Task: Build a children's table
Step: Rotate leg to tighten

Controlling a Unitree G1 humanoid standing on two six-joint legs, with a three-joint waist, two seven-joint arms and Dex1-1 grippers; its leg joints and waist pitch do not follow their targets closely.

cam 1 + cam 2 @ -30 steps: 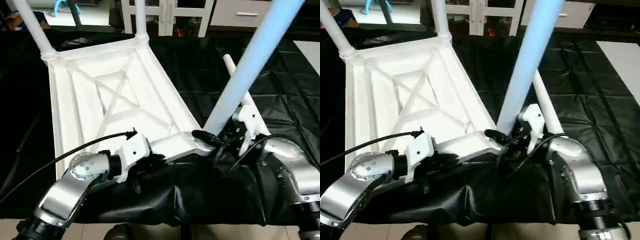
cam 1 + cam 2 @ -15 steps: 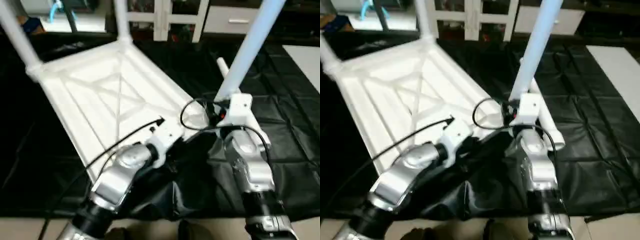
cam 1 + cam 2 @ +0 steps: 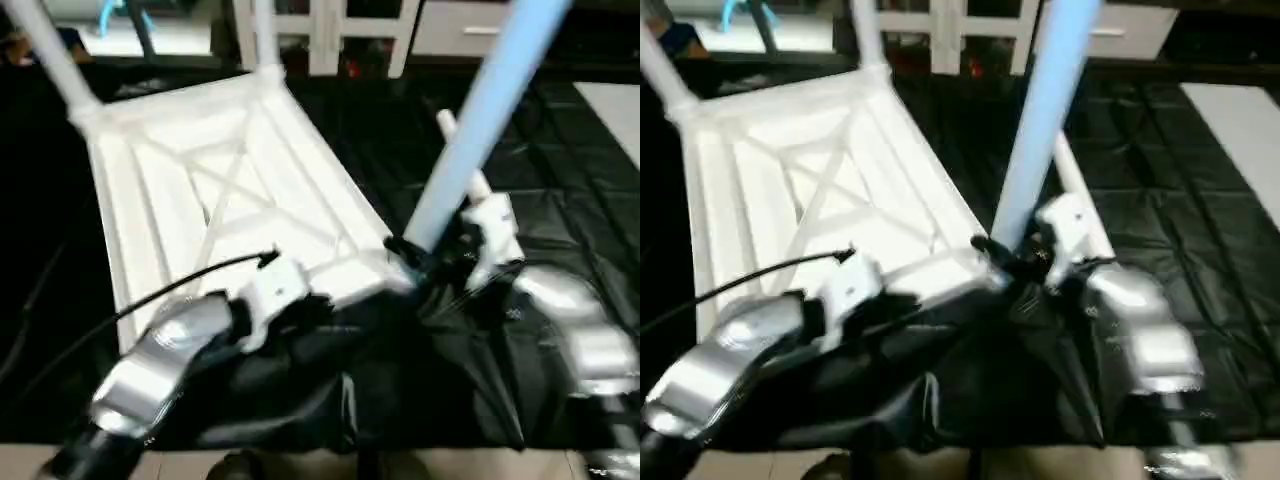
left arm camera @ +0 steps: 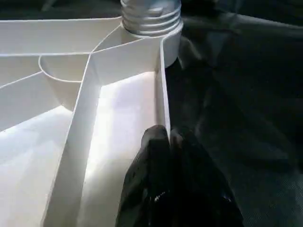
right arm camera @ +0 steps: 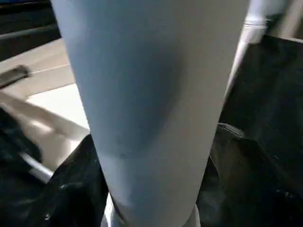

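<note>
Black-draped work table [image 3: 590,190] carries upturned tabletop [image 3: 200,190], 2 far legs [image 3: 262,35] upright. Left gripper [image 4: 166,137] pressed together on tabletop's near rim. Right gripper [image 3: 425,262] straddles near-right leg [image 3: 470,130] at socket; grip cannot tell. Loose leg [image 3: 462,155] lies behind. Bare cloth at right.

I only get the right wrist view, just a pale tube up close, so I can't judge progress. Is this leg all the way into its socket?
Observer: Not fully. In the left wrist view, the leg has threads showing above the corner socket.
Operator: Is anything steadying the tabletop while it goes in?
Observer: Yes. The left claw is shut on the rim of the tabletop, close to that socket.
</note>
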